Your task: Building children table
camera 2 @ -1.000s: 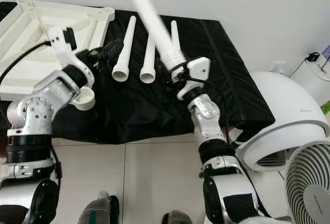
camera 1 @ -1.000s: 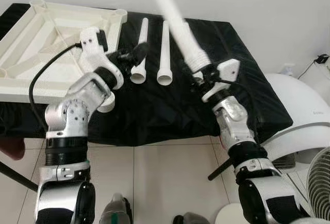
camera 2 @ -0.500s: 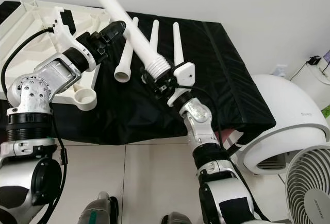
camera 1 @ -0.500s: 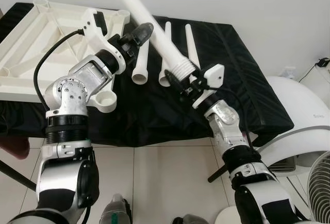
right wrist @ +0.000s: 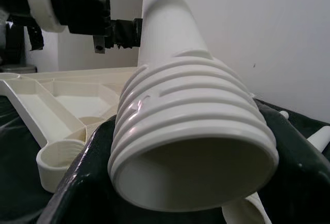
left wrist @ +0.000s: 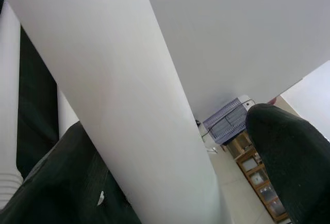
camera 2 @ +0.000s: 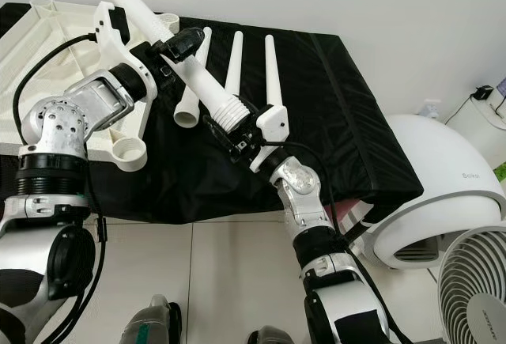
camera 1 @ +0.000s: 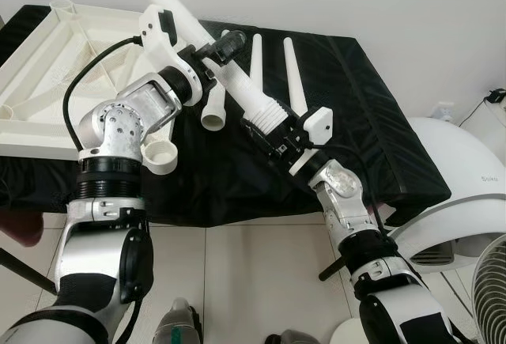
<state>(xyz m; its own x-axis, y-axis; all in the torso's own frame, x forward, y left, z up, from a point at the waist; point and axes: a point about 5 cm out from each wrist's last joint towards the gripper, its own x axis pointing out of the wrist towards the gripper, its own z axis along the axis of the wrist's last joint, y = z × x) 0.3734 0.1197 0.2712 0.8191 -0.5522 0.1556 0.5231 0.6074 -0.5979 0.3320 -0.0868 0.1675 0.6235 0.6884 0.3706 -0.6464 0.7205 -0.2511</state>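
Note:
My right gripper (camera 1: 266, 125) is shut on the threaded end of a white table leg (camera 1: 229, 75), held above the black-covered table (camera 1: 364, 122). The leg slants up and away to the left, out of the picture. The right wrist view shows that threaded end (right wrist: 191, 141) between the fingers (right wrist: 77, 188). My left gripper (camera 1: 222, 45) straddles the leg's shaft higher up, open, with a gap beside one finger (left wrist: 291, 157). The upturned white tabletop (camera 1: 47, 67) lies at the left, one corner socket (camera 1: 160, 155) near the front edge. Three loose legs (camera 1: 294, 79) rest on the cloth.
A white domed appliance (camera 1: 455, 178) stands on the tile floor at the right, with a fan (camera 1: 492, 285) in front of it. A white wall runs close behind the table. The table's front edge (camera 1: 237, 213) is just ahead of my body.
My right gripper has come down and to the left, tipping the leg further leftward. My left gripper has risen a little to the leg's shaft.

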